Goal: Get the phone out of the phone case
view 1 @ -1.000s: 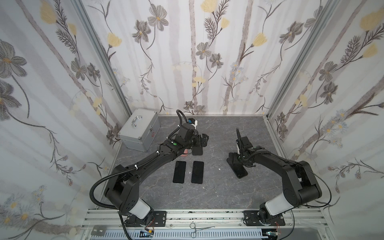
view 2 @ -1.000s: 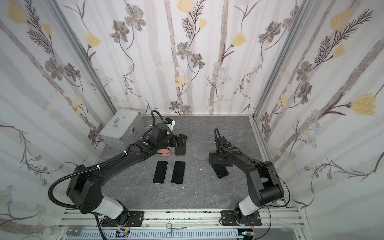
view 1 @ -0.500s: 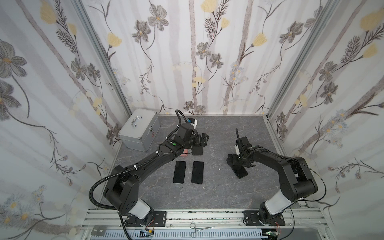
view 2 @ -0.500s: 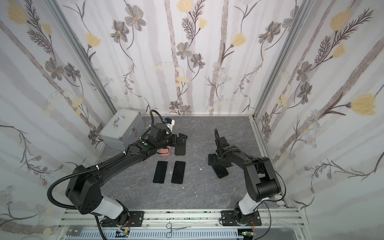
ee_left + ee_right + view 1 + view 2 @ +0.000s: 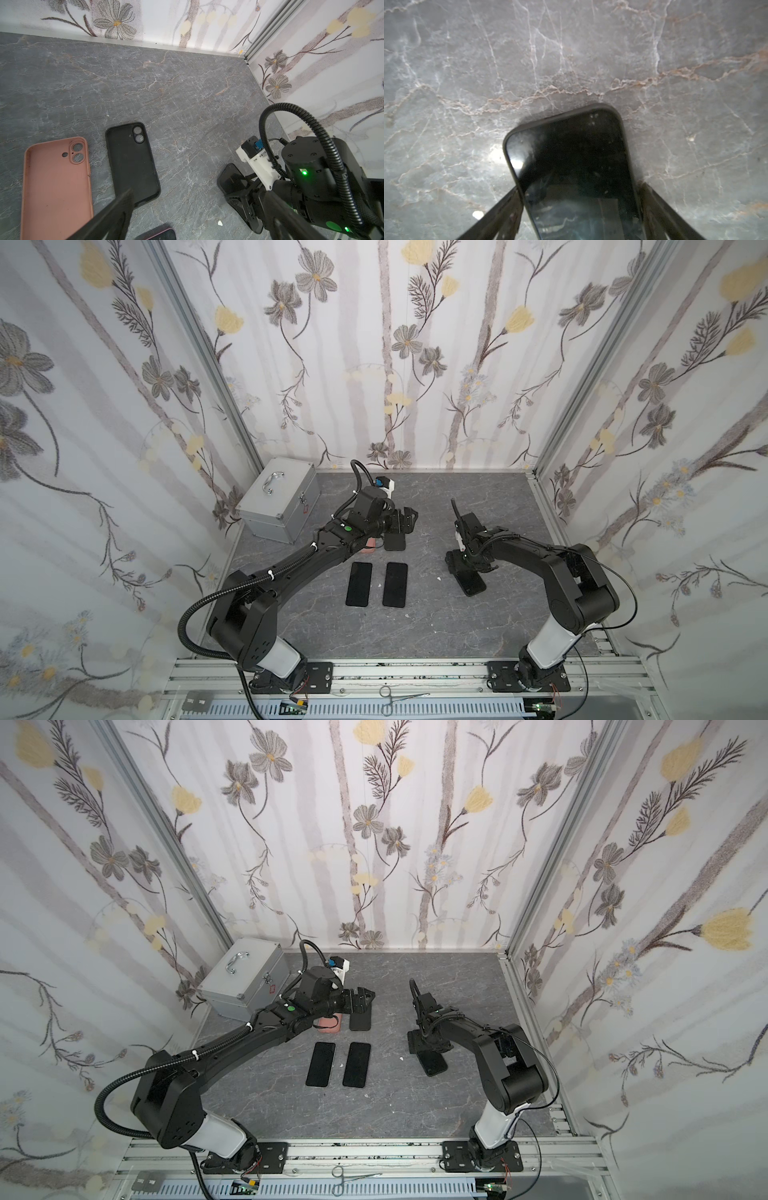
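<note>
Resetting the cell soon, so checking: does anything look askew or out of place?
The cased phone straddled by the right gripper lies skewed, unlike the two bare phones squared side by side. White crumbs dot the table. Forceps sit on the front rail.

Even, bright light throughout; right wrist view soft, glare on phone point(image 5: 575, 166) glass.

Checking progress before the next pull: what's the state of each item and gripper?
Cased phone: lying flat, in its case.
Right gripper: jaws astride the cased phone; grip unclear.
Left gripper: open, empty.
Pink case: empty, inside up.
Black case: empty, inside up.
Bare phones: flat, side by side.
Metal box: shut.
</note>
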Tool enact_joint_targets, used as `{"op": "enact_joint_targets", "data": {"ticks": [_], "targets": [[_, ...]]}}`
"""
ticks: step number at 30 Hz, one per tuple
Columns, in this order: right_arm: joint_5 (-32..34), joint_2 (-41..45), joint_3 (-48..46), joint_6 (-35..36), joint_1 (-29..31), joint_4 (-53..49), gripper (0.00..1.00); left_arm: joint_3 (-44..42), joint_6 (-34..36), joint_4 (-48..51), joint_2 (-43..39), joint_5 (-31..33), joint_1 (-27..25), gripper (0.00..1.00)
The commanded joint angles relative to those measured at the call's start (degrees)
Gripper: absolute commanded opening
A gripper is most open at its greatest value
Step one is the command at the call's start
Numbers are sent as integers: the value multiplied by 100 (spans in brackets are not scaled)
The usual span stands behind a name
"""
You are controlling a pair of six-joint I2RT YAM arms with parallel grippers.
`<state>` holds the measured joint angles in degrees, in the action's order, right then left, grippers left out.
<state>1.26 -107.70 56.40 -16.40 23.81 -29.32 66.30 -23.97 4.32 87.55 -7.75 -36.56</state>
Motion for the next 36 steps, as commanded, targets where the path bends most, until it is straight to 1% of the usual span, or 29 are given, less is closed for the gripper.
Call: {"op": "enact_joint_targets", "data": {"ticks": [1,4,7,10,14,18,21,23,26,31,34,36], "targets": [[6,-161,53,56,5,-22,82,-38,-27,-171,-78,-7,17,100],[97,-234,90,136,27,-137,83,-60,-35,-185,-98,1,17,100],[192,-307,134,199,37,-250,86,-57,-47,-190,-90,-10,17,100],[222,-378,145,209,36,-280,86,-30,-63,-203,-78,-55,17,100],[143,-423,168,184,10,-309,80,-21,-73,-211,-81,-104,17,100],[212,-402,169,80,-7,-337,69,-106,-106,-238,-85,-98,-10,100],[295,-304,161,-66,-30,-313,67,-215,-197,-333,-18,-30,-175,100],[228,-182,122,-193,-93,-238,66,-281,-315,-440,88,-7,-344,100],[-334,96,-50,-386,-351,32,64,-455,-566,-765,259,-51,-605,100],[-1423,648,-526,-778,-939,699,63,-644,-955,-1305,576,-210,-982,100],[-2026,883,-817,-1028,-1242,1130,63,-720,-1189,-1728,855,-479,-1143,100],[-2259,986,-973,-1162,-1423,1342,63,-784,-1457,-2041,1088,-635,-1239,99]]}}
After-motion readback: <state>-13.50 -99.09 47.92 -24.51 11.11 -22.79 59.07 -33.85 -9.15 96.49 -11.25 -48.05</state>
